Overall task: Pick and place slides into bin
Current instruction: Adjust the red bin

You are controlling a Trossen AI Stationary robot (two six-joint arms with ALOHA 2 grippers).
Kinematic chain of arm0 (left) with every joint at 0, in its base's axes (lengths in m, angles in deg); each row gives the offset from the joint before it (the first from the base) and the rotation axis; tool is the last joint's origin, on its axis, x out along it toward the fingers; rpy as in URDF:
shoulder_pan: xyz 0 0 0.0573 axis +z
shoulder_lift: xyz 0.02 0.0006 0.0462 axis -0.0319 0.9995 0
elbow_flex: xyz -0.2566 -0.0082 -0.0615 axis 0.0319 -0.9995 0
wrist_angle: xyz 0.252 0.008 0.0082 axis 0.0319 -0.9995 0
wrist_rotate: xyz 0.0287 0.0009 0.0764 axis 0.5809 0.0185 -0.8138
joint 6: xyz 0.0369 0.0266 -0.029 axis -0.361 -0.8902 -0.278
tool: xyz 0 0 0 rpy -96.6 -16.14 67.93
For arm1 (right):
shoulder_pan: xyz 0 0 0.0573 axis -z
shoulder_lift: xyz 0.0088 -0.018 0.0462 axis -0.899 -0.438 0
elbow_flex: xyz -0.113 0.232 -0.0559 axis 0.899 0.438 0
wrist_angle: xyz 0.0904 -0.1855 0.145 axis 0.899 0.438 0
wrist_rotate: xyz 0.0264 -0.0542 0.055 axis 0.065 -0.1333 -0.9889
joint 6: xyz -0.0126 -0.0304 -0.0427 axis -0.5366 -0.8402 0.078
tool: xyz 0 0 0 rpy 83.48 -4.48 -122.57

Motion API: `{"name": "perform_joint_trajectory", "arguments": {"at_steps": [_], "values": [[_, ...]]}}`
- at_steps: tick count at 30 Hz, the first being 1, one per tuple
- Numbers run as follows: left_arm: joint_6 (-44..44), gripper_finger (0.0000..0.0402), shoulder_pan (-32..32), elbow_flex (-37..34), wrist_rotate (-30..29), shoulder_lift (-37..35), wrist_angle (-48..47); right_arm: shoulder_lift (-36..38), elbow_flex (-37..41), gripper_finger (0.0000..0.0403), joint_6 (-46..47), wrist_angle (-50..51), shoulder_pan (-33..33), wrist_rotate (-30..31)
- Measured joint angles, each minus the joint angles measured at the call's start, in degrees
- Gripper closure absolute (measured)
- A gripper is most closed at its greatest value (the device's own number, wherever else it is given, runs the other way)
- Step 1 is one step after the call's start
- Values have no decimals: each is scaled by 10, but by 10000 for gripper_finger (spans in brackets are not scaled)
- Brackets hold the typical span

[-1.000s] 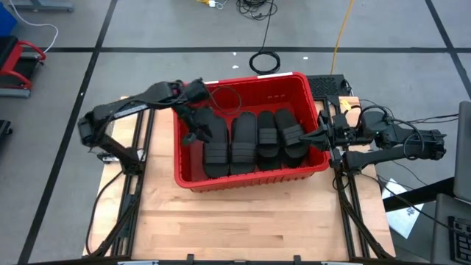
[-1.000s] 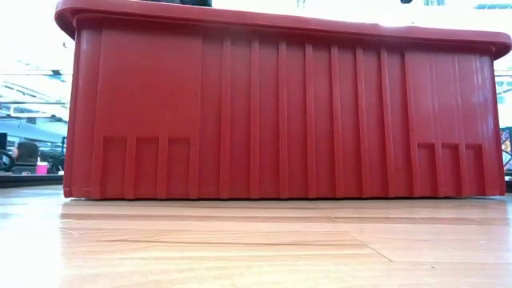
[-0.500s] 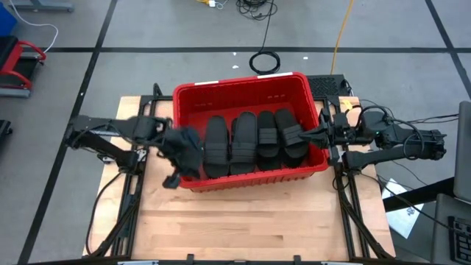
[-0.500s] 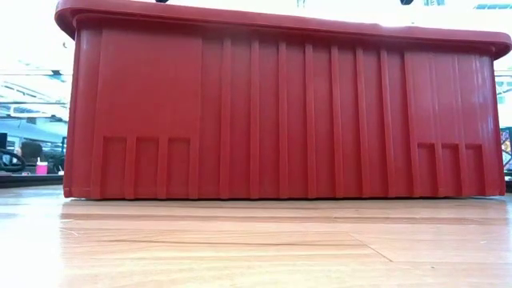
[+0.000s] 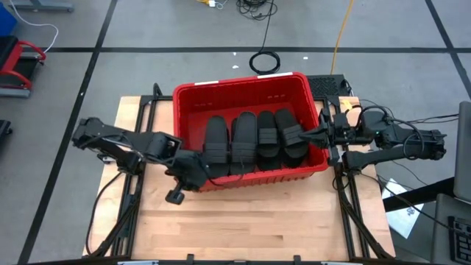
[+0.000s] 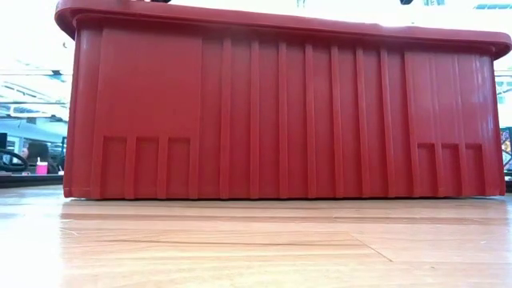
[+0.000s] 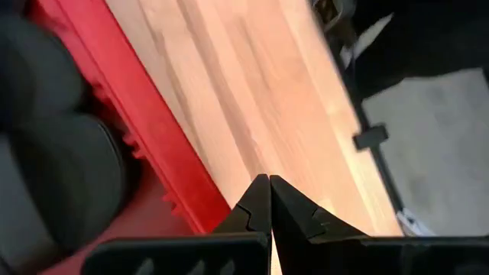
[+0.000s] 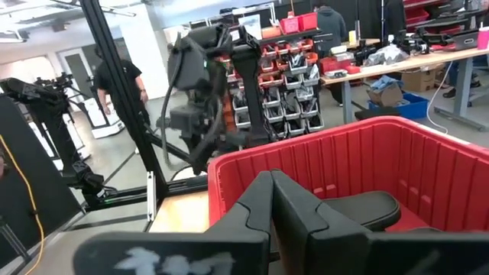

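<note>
The red bin point(image 5: 193, 101) stands mid-table and fills the low view as a ribbed wall point(image 6: 280, 112). Several black slides point(image 5: 243, 143) lie side by side on its floor. They also show in the left wrist view point(image 7: 61, 160) and the right wrist view point(image 8: 367, 206). My left gripper point(image 5: 197, 175) is shut, tilted down over the bin's near left corner, its tips point(image 7: 268, 182) above the near rim point(image 7: 164, 164), with nothing between them. My right gripper point(image 5: 309, 135) is shut and level at the bin's right rim point(image 8: 269, 179).
Bare wooden tabletop point(image 5: 250, 221) lies between the bin and the near edge. The black arm frames point(image 5: 136, 184) run along both sides of the table. In the right wrist view, people point(image 8: 114, 84) and shelves stand in the room beyond, behind my left arm point(image 8: 202, 84).
My left gripper has swung from above the bin's far left part toward the table's near edge, past the left wall, and now hangs over the bin's near left corner. The slides and the bin have kept still.
</note>
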Motion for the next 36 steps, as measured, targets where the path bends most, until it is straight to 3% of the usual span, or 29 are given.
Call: {"name": "perform_joint_trajectory", "arguments": {"at_steps": [6, 16, 28, 36], "values": [[9, 402, -4, -30, 11, 7, -6, 0, 0, 403, 0, 0, 0, -30], [15, 401, 26, -63, 30, 4, -22, 11, 0, 403, 1, 0, 0, -30], [-52, 401, 78, -70, 42, 5, -69, 17, 0, 403, 4, -1, 0, -30], [-83, 401, 92, -66, 34, -33, -80, 19, 0, 403, 38, 0, 0, -30]]}}
